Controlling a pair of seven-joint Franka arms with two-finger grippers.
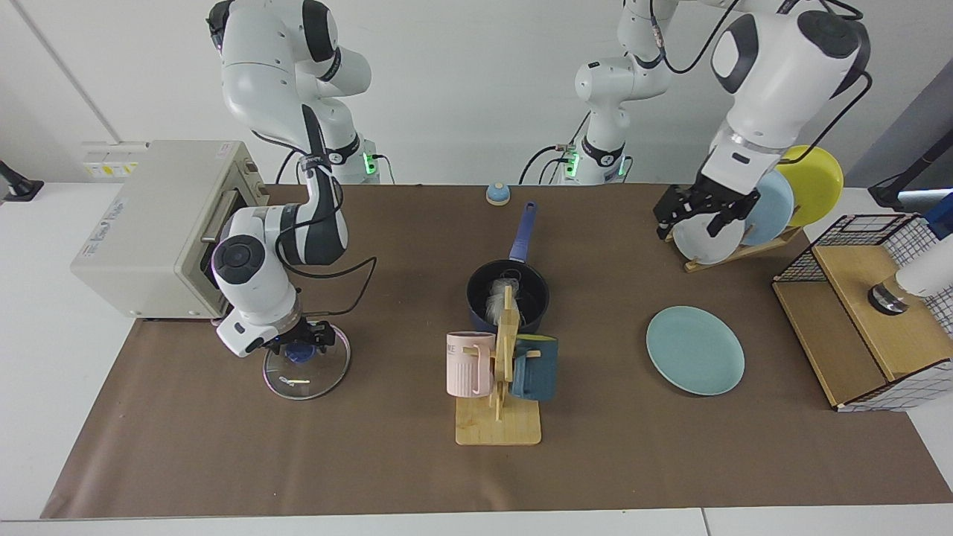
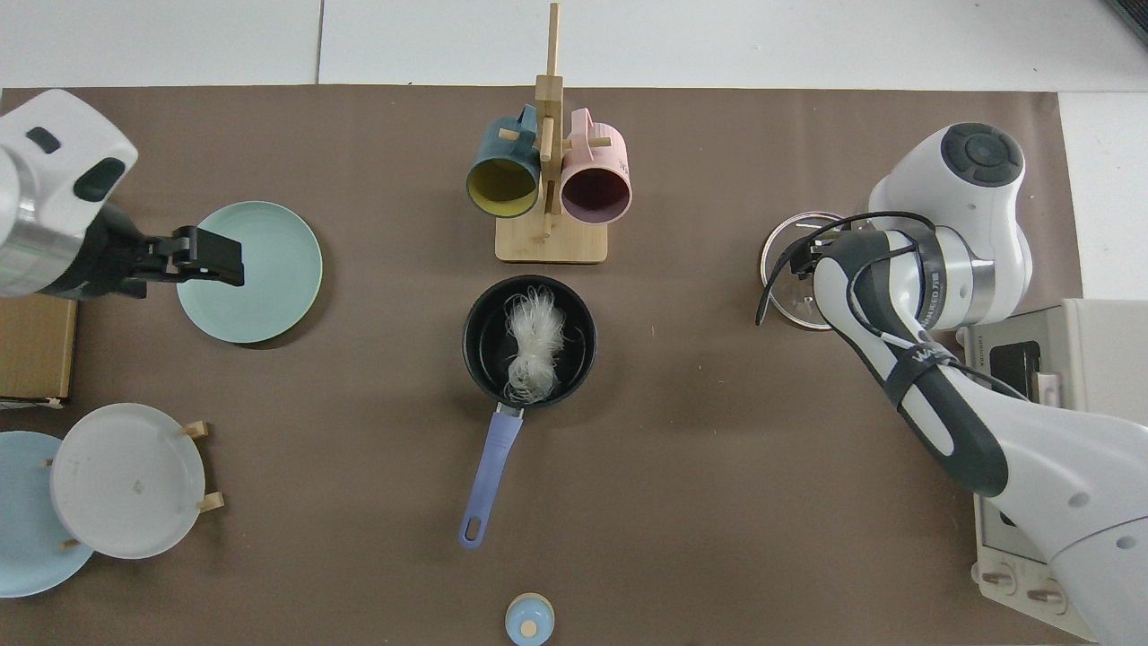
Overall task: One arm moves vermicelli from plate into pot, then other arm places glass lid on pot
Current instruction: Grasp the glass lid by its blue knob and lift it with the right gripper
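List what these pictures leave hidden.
Facing view: the mug rack hides part of the vermicelli and pot.
Top view: the right arm covers much of the lid and the right gripper at its knob.
Top view: the edge cuts off the left arm; the left gripper, open, hangs near the plate.
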